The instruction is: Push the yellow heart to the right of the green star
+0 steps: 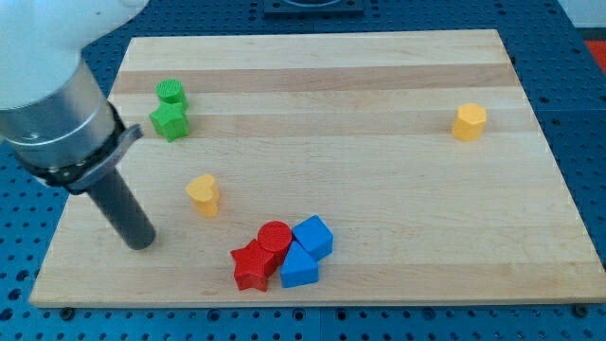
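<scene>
My tip (139, 240) left of yellow heart (203, 194) — apparently apart, green star (170, 121) above

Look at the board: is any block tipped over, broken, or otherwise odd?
Nothing stands out. Every block sits flat and whole on the board. The yellow heart lies below the green star; my tip is to the heart's lower left, apart from it. The red and blue blocks just sit bunched together.

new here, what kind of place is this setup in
Likely a robotics lab bench: a wooden board on a blue perforated table, small blocks like the yellow heart, and my tip.
</scene>
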Tool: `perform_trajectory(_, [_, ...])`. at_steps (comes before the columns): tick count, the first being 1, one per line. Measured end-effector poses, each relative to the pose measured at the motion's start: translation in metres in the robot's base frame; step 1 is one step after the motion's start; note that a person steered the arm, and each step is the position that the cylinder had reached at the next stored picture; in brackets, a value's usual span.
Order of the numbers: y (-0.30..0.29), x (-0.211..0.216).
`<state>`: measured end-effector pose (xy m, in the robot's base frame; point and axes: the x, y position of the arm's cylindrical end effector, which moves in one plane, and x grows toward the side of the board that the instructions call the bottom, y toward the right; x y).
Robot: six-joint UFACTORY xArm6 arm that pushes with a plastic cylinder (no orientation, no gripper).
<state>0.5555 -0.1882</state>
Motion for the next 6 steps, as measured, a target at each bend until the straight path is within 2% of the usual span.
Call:
perform_trajectory(1, [0.042, -0.018])
perform_trajectory(2, [0.085, -0.057])
perform_trajectory(3, [0.109, -0.126])
perform_trajectory(4, [0.112, -0.146])
perform_trajectory(5, [0.100, -0.113])
perform_trajectory(6, [0.090, -0.057])
